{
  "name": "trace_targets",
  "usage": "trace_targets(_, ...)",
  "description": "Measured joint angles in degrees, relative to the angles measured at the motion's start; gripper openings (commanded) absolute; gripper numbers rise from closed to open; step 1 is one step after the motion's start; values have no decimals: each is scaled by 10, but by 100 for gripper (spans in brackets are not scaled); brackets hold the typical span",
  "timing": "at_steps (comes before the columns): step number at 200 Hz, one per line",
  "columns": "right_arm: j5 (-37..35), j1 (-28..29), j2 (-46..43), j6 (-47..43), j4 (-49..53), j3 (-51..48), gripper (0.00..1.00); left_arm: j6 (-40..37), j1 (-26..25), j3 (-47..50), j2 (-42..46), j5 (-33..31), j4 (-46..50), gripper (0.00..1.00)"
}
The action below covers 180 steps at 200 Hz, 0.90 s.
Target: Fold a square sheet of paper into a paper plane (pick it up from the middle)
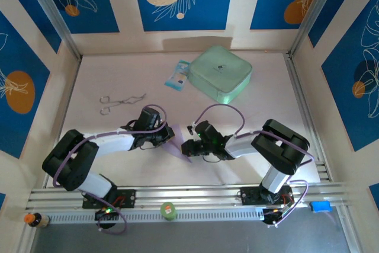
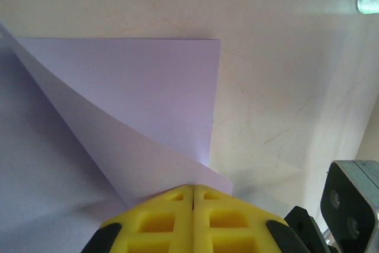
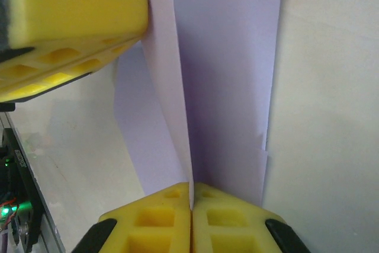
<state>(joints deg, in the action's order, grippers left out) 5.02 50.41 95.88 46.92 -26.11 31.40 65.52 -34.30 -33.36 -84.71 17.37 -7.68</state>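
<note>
Top external, lower centre: left gripper point(image 1: 168, 139) clamped tight on square sheet of paper point(image 1: 178, 144), lavender, part flat on table point(image 1: 284, 99), part curled up between arms; right gripper point(image 1: 189, 148) just beside, jaws closed on same sheet. Left wrist view: pinch sits at raised edge, flap bowing over flat layer. Right wrist view: pinch on upright fold at frame bottom. Judgement: fold under way, so match edges first, equal tension both sides, lay flap down, then press crease; uneven pull risks skew or tear
</note>
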Motion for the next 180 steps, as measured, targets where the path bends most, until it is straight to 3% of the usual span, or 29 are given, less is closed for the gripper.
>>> trace_targets(55, 13, -7, 4, 26, -22, -9, 8, 0, -4, 0, -1, 2, -3, 6)
trace_targets(134, 28, -10, 6, 38, -33, -11, 17, -1, -12, -9, -50, 17, -20, 6)
trace_targets(180, 30, -12, 6, 46, -27, -9, 10, -10, -12, -11, -51, 17, -21, 6)
